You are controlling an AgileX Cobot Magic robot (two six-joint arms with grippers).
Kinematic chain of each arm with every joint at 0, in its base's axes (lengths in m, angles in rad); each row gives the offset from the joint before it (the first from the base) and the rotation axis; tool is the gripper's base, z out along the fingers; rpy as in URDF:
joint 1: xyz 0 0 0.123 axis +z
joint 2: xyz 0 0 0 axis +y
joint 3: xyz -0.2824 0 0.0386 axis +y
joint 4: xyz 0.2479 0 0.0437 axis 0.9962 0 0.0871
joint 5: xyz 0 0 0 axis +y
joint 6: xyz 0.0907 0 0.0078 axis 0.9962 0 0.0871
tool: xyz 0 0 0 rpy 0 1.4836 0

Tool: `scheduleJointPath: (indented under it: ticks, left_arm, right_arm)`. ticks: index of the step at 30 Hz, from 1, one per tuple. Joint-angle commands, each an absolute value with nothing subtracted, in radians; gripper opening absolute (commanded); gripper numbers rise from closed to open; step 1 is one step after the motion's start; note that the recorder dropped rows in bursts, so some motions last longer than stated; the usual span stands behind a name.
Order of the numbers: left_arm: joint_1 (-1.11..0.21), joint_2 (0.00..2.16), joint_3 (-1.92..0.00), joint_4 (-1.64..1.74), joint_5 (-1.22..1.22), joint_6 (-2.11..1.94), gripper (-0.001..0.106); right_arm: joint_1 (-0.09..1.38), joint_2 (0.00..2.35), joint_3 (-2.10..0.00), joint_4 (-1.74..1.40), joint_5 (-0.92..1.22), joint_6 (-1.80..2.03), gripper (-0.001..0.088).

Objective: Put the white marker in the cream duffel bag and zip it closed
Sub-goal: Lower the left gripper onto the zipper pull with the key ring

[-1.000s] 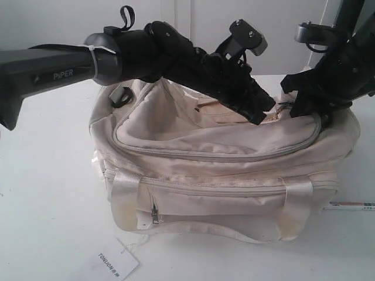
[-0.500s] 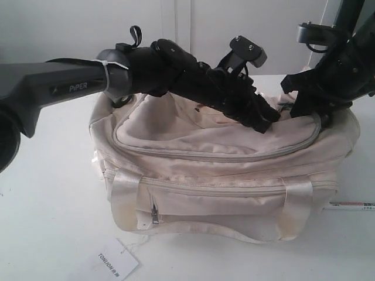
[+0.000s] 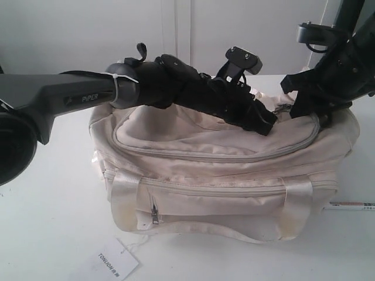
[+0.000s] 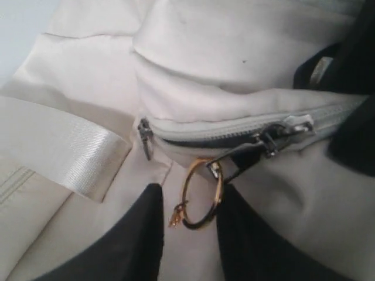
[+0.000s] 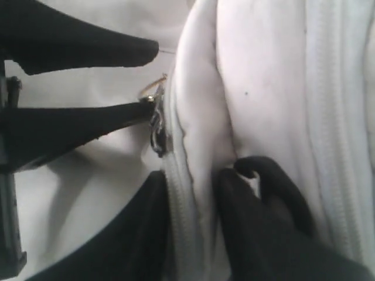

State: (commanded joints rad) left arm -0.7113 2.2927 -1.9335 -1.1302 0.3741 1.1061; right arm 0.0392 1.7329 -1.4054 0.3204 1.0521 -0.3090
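Cream duffel bag (image 3: 222,181): on counter (image 3: 47,222), arms (image 3: 176,88) hiding much of zipper (image 3: 234,157).
White marker (image 3: 350,205): counter, right of bag, lying sideways, end cropped.
Left gripper (image 4: 190,190): straddles gold ring pull (image 4: 218,193); grip unclear.
Right gripper (image 5: 192,175): pinching bag's zipper edge.

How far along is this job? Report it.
Done: nothing; the white marker lies on the table beside the cream duffel bag. In hand: the left end effector straddles the gold ring pull, open, while the right end effector pinches the bag by the zipper. Left: marker in, zip shut.
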Motion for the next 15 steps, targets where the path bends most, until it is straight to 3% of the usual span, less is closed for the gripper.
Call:
scheduleJointPath:
  ticks: [2,15]
  left_arm:
    - [-0.711,2.293,-1.934,-1.152,0.374,1.106,0.000]
    - [-0.709,2.291,-2.040,-1.134,0.548,1.102,0.000]
  right_arm:
    - [0.039,1.733,-1.405,0.320,1.052,-0.309,0.0298]
    - [0.039,1.733,-1.405,0.320,1.048,-0.258,0.0298]
